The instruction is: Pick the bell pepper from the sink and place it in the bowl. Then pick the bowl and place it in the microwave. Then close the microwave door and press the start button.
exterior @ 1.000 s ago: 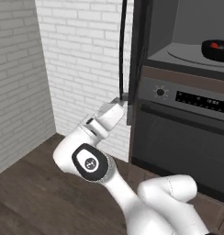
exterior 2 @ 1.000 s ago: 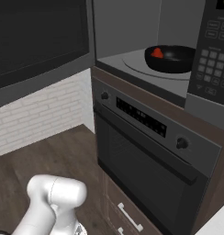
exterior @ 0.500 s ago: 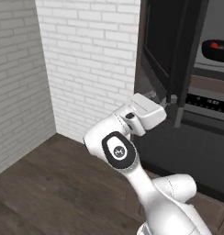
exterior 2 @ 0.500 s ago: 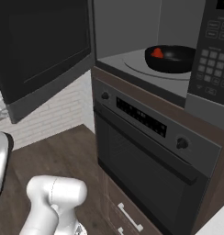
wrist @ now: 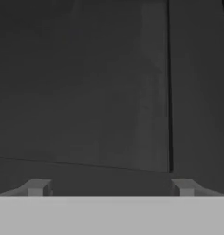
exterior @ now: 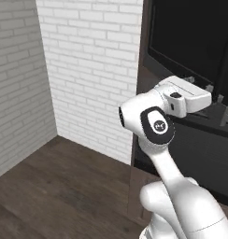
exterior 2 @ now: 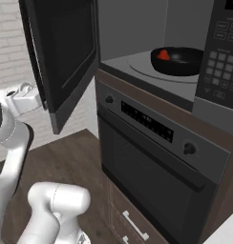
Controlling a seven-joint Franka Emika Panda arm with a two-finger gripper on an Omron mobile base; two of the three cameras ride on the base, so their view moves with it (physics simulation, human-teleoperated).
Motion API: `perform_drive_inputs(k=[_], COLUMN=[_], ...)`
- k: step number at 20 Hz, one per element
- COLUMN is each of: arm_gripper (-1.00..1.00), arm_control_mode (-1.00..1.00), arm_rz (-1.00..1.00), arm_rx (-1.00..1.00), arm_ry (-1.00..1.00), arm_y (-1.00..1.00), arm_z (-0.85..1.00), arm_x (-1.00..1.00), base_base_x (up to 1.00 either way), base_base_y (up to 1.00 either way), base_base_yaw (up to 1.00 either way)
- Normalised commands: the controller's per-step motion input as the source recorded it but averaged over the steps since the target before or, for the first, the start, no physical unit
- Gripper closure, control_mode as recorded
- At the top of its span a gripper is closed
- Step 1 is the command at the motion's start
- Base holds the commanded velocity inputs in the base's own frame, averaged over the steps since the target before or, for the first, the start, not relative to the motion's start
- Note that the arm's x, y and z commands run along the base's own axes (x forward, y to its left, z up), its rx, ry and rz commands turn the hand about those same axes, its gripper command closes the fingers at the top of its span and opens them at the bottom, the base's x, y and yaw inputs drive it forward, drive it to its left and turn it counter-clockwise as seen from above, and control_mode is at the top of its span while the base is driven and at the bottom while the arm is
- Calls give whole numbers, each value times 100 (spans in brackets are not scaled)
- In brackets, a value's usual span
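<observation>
1. Left of the frame: white brick wall (exterior: 88,70) above dark wood floor (exterior: 64,186).
2. Centre-left: open gripper (exterior 2: 20,90) just beside the half-swung microwave door (exterior 2: 66,52).
3. Upper right: bell pepper (exterior 2: 163,55) in the bowl (exterior 2: 178,61), inside the microwave (exterior 2: 137,38).

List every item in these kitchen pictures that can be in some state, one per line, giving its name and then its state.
microwave door: partly open, swung out to the left.
microwave: cavity exposed.
bowl: on the turntable, holding the pepper.
bell pepper: inside the bowl.
hand: open, empty, against the door's outer face.
oven: door shut.
</observation>
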Motion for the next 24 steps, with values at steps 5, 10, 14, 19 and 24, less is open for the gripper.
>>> perform_drive_inputs(k=[5,10,14,19,24], arm_gripper=[-100,-100,-100,-100,-100], arm_control_mode=[-100,-100,-100,-100,-100], arm_rz=[0,4,17,19,19], arm_rx=[20,26,19,17,11], arm_ry=[-2,-1,0,0,-1], arm_y=[-92,-82,-67,-61,-61], arm_z=[20,14,3,0,0], arm_x=[7,30,42,42,43], base_base_x=[0,0,0,0,0], base_base_y=[0,0,0,0,0], base_base_yaw=[0,0,0,0,0])
